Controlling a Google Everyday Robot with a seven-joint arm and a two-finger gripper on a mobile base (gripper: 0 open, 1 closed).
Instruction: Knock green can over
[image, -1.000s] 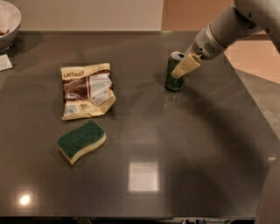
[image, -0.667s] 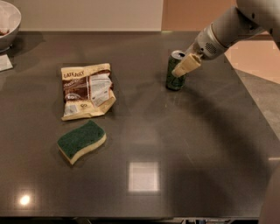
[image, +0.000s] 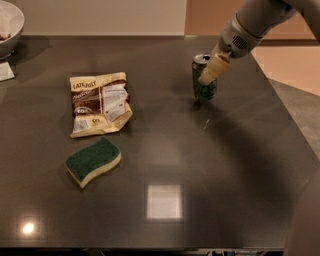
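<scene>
In the camera view, the small dark-green metal soda can (image: 204, 82) is seen upright on the far right of the dark tabletop (image: 200, 165), with the beige-tipped hand (image: 214, 69) held at its upper right rim, its fingers closed on the can.

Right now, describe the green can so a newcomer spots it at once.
On the dark table, look far right, where the arm's tool hangs. The green can stands upright at the tool's tip. Unlike the flat green sponge and snack bag to its left, it is a dark-green cylinder with a silver top.
</scene>
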